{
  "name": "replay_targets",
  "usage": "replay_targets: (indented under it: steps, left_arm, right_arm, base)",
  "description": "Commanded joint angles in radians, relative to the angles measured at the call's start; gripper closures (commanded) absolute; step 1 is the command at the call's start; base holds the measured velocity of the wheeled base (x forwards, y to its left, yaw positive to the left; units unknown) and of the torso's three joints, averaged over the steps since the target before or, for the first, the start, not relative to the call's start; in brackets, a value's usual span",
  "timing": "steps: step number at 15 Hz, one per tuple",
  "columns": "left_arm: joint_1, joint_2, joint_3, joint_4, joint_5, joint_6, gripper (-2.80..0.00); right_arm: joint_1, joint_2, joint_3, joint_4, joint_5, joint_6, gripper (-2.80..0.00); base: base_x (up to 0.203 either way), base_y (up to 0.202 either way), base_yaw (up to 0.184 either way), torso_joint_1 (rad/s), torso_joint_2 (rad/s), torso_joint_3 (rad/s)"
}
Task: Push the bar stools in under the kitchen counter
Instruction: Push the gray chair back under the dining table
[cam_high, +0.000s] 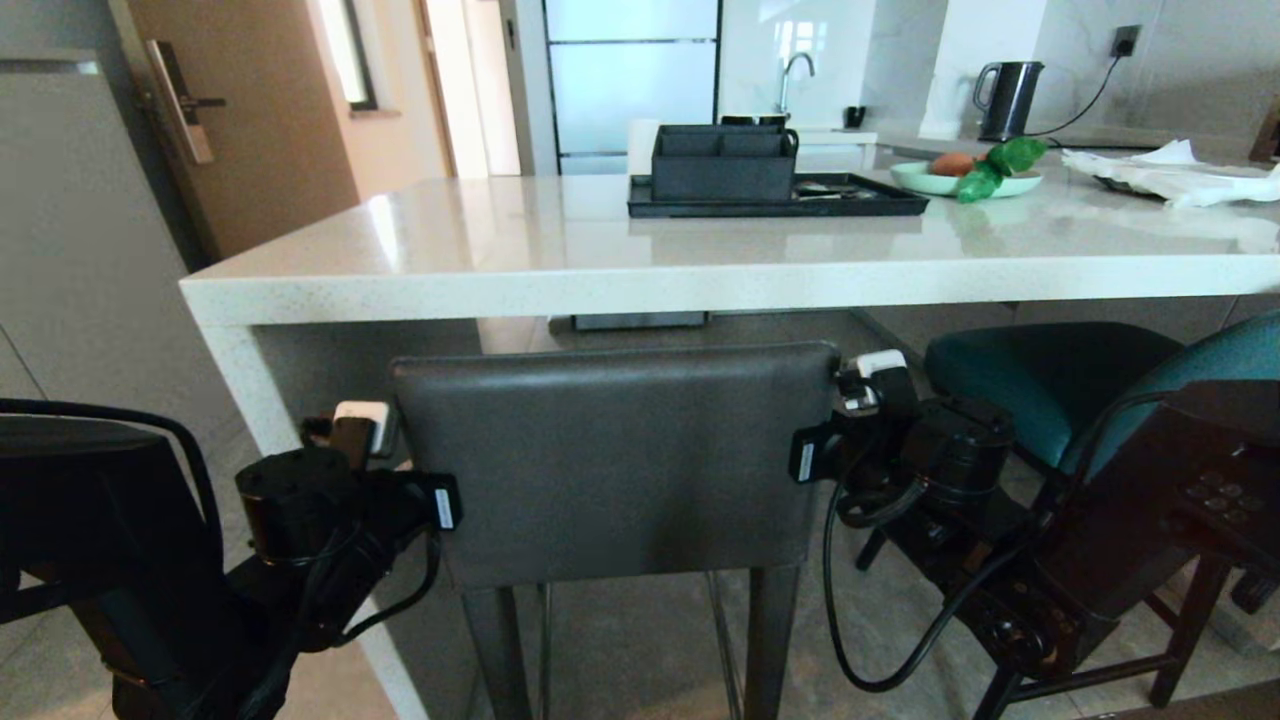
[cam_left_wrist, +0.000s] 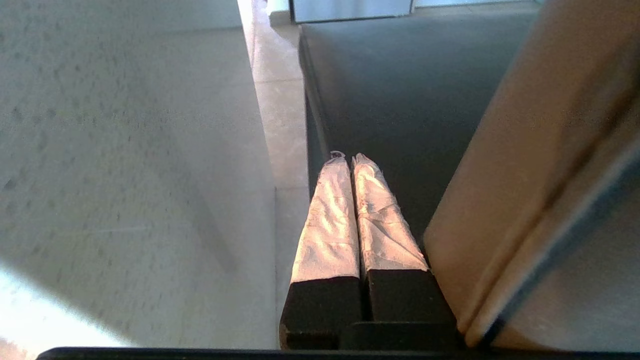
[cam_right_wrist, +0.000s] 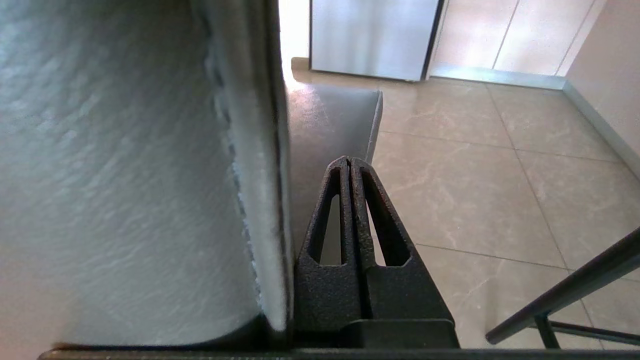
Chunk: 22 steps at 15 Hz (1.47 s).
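The dark grey stool (cam_high: 620, 460), square-backed and matte, stands between the left gripper (cam_left_wrist: 348, 159) and right gripper (cam_right_wrist: 348, 161), both with jaws pressed together.

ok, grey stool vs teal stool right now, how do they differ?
The grey stool has a flat square back; the teal stool has a curved back. Grey stands centred in front of the robot, flanked by the left gripper and right gripper, both shut beside its back; teal stands off to the right, untouched. Both face the kitchen counter.
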Motion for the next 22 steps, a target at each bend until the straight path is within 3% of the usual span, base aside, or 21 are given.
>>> replay_targets:
  steps: [1, 16, 22]
  left_arm:
    - [-0.002, -0.043, 0.032, -0.008, 0.000, -0.003, 0.00]
    - [-0.073, -0.385, 0.356, -0.008, 0.040, 0.003, 0.00]
    - [-0.089, -0.587, 0.391, 0.008, 0.076, 0.001, 0.00]
  right_arm:
    - [-0.001, -0.046, 0.018, -0.008, -0.003, 0.000, 0.00]
    - [0.040, -0.392, 0.391, -0.018, -0.032, 0.006, 0.00]
    - [0.031, -0.554, 0.515, -0.017, -0.039, 0.007, 0.00]
  base:
    - [0.000, 0.000, 0.000, 0.000, 0.00, 0.000]
    - [0.000, 0.000, 0.000, 0.000, 0.00, 0.000]
    - [0.000, 0.000, 0.000, 0.000, 0.00, 0.000]
